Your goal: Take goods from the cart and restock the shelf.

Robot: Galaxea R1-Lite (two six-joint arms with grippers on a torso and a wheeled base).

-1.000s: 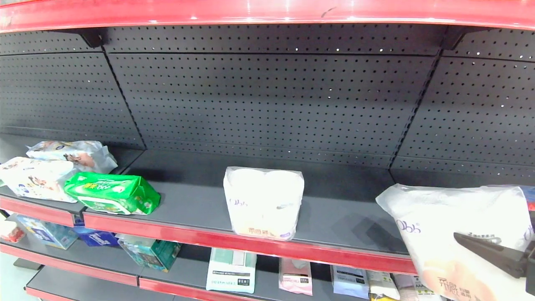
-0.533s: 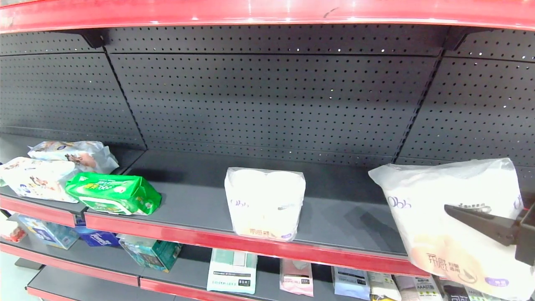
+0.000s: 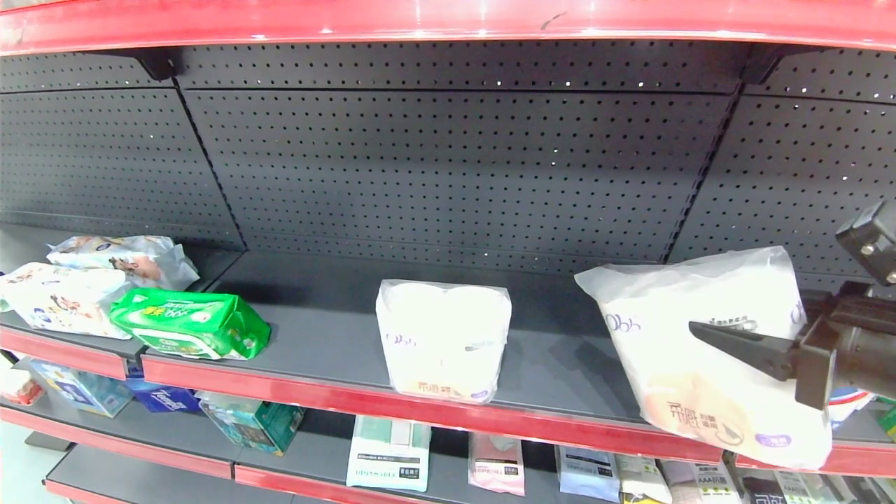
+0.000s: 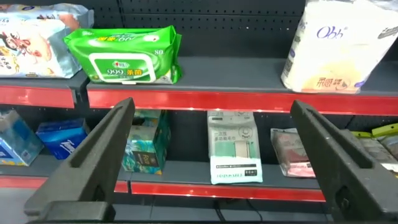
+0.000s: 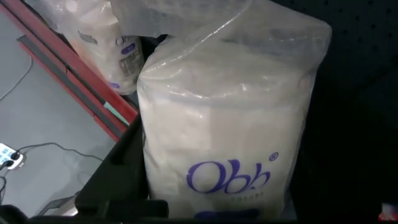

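My right gripper (image 3: 702, 330) is shut on a white pack of paper rolls (image 3: 689, 350), holding it tilted over the front edge of the dark shelf (image 3: 329, 329) at its right end. In the right wrist view the same pack (image 5: 230, 124) sits between the dark fingers (image 5: 118, 174). A matching pack (image 3: 442, 339) stands upright mid-shelf, to the left of the held one. My left gripper (image 4: 211, 115) is open and holds nothing, low in front of the shelf, facing the green wipes pack (image 4: 127, 55) and the standing pack (image 4: 339, 43).
A green wipes pack (image 3: 189, 323) and two white printed packs (image 3: 59, 297) lie at the shelf's left. Bare shelf lies between the standing pack and the held one. The lower shelf (image 3: 175, 434) holds several boxes and pouches. A perforated back panel (image 3: 448, 161) closes the rear.
My right gripper has carried the pack up and to the left, from below the shelf's right corner to over its front edge. The goods on the shelf have not moved.
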